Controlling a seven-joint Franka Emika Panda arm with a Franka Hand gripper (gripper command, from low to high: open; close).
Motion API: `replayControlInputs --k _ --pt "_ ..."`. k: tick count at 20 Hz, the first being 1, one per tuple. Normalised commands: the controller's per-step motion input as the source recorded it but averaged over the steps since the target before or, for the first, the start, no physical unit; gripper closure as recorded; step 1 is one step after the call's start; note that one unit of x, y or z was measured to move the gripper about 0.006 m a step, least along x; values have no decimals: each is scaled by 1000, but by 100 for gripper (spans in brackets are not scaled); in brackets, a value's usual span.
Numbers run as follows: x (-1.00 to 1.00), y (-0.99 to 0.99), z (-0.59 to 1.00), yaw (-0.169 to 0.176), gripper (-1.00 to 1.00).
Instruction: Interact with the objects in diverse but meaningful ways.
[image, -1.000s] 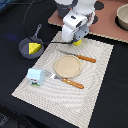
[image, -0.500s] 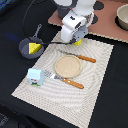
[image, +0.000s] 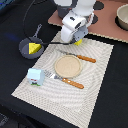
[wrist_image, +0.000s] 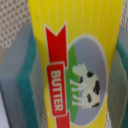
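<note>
Wrist view shows your gripper (wrist_image: 70, 75) straddling the butter box (wrist_image: 75, 65), and it grips the box. Lift early and the box may slip.

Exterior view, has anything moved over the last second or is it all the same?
The gripper has closed in on the butter box and dipped slightly. The gripper is low at the far edge of the placemat, its pads either side of the yellow butter box. The cheese wedge in the frying pan, the milk carton and the plate are where they were.
</note>
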Motion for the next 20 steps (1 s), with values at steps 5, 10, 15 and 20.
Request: replayControlInputs --k 5,10,15,20 --pt "-406 -409 908 -4 100" --pt "-384 -474 898 0 100" --pt "-282 -511 709 0 100" --pt "-333 -723 270 1 100"
